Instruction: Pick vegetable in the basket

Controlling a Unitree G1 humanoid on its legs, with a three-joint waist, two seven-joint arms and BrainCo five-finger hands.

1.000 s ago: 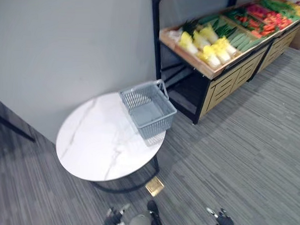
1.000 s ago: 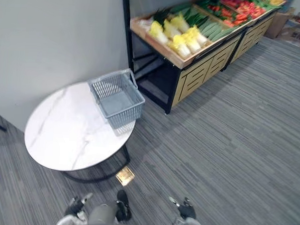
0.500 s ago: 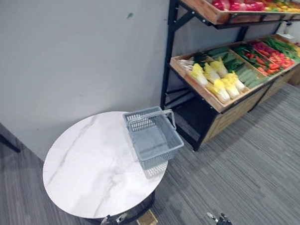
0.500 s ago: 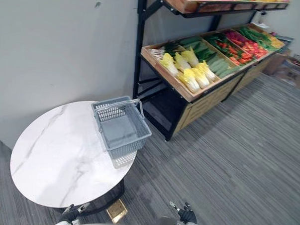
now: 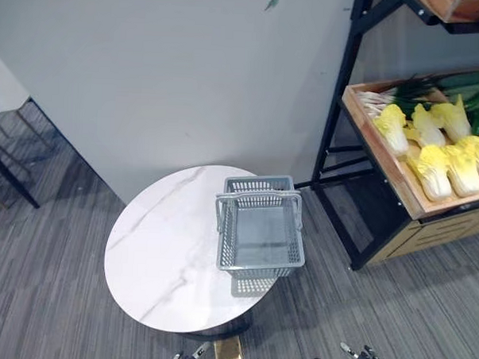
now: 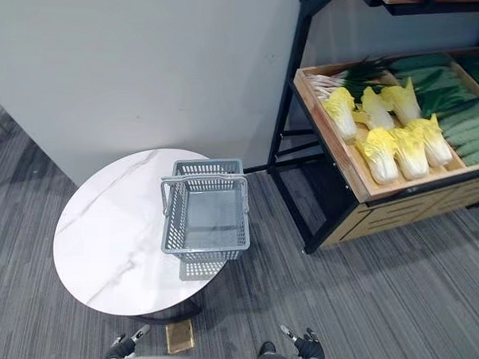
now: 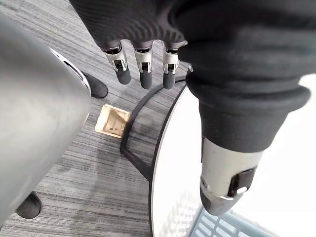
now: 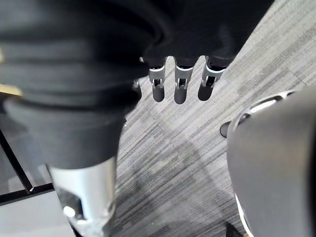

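The left hand (image 7: pixel 144 66) hangs low with its fingers straight and apart, gripping nothing, beside the edge of the round white marble table (image 5: pixel 165 248). The right hand (image 8: pixel 180 84) hangs slack the same way over the grey striped carpet (image 5: pixel 60 283), also holding nothing. The grey basket (image 5: pixel 259 268) stands empty on the table's edge nearest the rack (image 5: pixel 338 112). The vegetables lie in the rack's wooden tray, well apart from both hands: yellow-white cabbages (image 5: pixel 431 156) with spring onions (image 5: pixel 402 91) behind them. A brass floor plate (image 5: pixel 228 352) shows under the table, and a plain grey wall (image 5: pixel 188 82) stands behind. Since half a second ago the camera has swung: the basket keeps its place on the table, but less of the rack is in view
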